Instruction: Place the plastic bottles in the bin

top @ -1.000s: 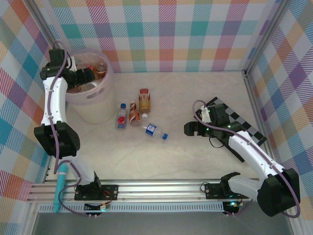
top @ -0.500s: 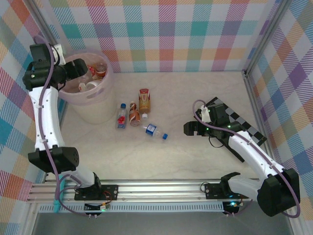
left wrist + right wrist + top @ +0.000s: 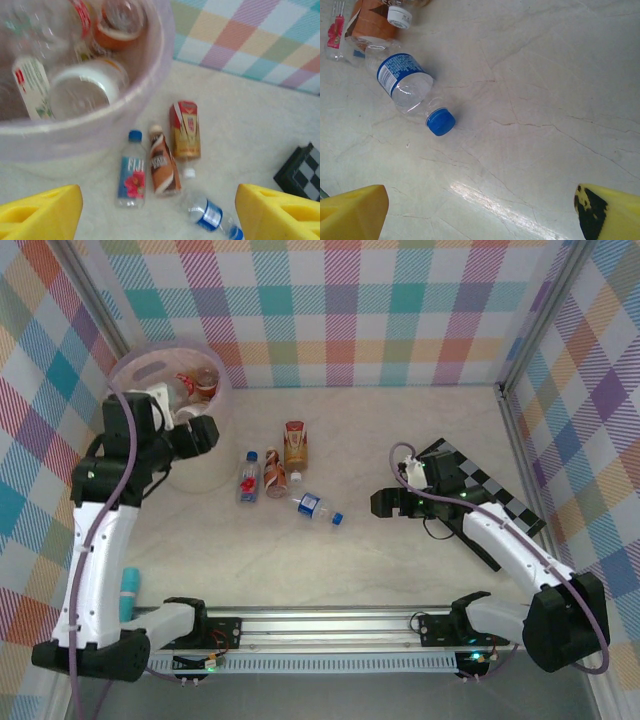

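The bin [image 3: 100,132] is translucent plastic, the table [image 3: 545,100] smooth and glossy.

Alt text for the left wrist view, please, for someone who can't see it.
Four plastic bottles lie on the pale table just outside the translucent pink bin, which already holds more bottles. The left gripper is open and empty, its yellow fingers in the bottom corners.

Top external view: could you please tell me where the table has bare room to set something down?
Bare: the far right corner behind the checkerboard, and the wide near strip between the bottles and the rail. Crowded: four bottles beside the bin.
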